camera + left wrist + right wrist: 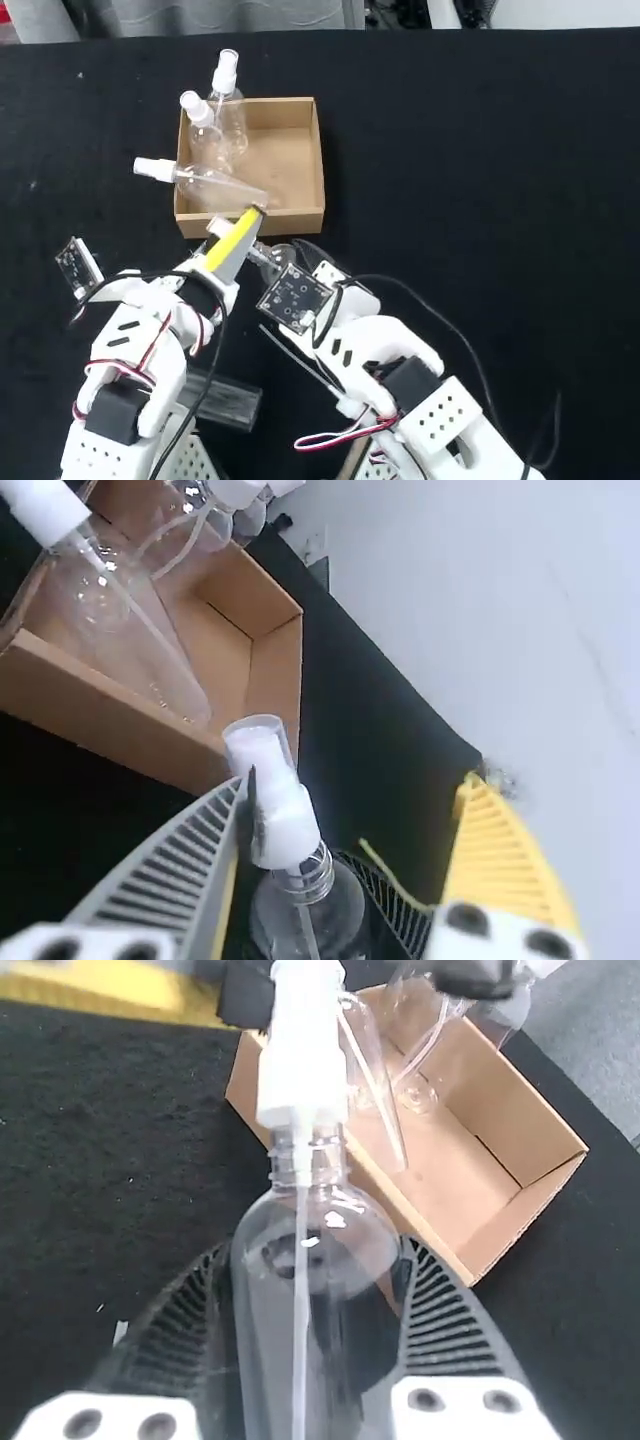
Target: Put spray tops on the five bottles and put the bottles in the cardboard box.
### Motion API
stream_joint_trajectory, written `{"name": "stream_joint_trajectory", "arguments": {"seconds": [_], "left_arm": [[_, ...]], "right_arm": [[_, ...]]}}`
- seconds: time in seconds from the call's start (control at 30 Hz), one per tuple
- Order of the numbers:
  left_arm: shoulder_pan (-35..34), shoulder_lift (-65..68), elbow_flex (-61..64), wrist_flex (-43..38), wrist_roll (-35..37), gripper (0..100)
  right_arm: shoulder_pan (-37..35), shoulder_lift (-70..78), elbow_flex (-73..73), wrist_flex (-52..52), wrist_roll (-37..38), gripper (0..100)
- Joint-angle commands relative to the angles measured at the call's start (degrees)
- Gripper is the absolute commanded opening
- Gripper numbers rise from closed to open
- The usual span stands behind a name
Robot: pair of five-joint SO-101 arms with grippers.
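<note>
Black table (500, 150); right pincer (315, 1252) clamps clear bottle (290, 1350), white spray top (300, 1050); left pincer (355, 782) agape.

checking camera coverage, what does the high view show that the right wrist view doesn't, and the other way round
The high view adds: the cardboard box's full outline, three capped bottles leaning at its left side, and a clear plastic piece lying on the black table.
The right wrist view adds: the right pincer closed on a clear bottle, the tube running down inside it, and the spray top at its neck.
Both show: the box, bottles leaning in it, and the table.
</note>
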Motion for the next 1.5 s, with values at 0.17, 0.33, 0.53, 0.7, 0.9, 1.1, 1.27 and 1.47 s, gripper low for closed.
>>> {"name": "stream_joint_trajectory", "arguments": {"seconds": [0.17, 0.33, 0.53, 0.7, 0.9, 1.1, 1.27, 1.47], "left_arm": [[-1.4, -0.5, -5.5, 0.1, 2.0, 30], [-4.7, -0.5, -7.4, 0.1, 2.0, 30], [-7.6, -0.5, -7.6, -0.9, 2.0, 30], [-14.5, -0.5, -7.1, -3.7, 4.9, 30], [-19.5, -0.5, -7.0, -3.5, 7.4, 30], [-21.9, -0.5, -5.6, -3.9, 8.4, 30], [-21.9, -0.5, -4.7, -3.9, 8.4, 30], [-21.9, -0.4, -4.1, -3.9, 8.4, 30]], "right_arm": [[-0.4, -2.3, 0.0, -3.2, -0.4, 11.3], [-0.3, -2.3, 0.2, -4.8, -0.4, 11.3], [-0.3, -2.3, 0.1, -5.1, -0.4, 11.3], [-0.3, -2.3, -0.1, -5.1, -0.4, 11.3], [-0.3, -2.3, -0.5, -5.2, -0.4, 11.3], [-0.3, -2.3, -2.3, -5.2, -2.3, 11.3], [-0.3, -2.3, -4.9, -5.2, -7.0, 11.3], [-0.6, -2.3, -8.4, -5.2, -7.2, 11.3]]}}
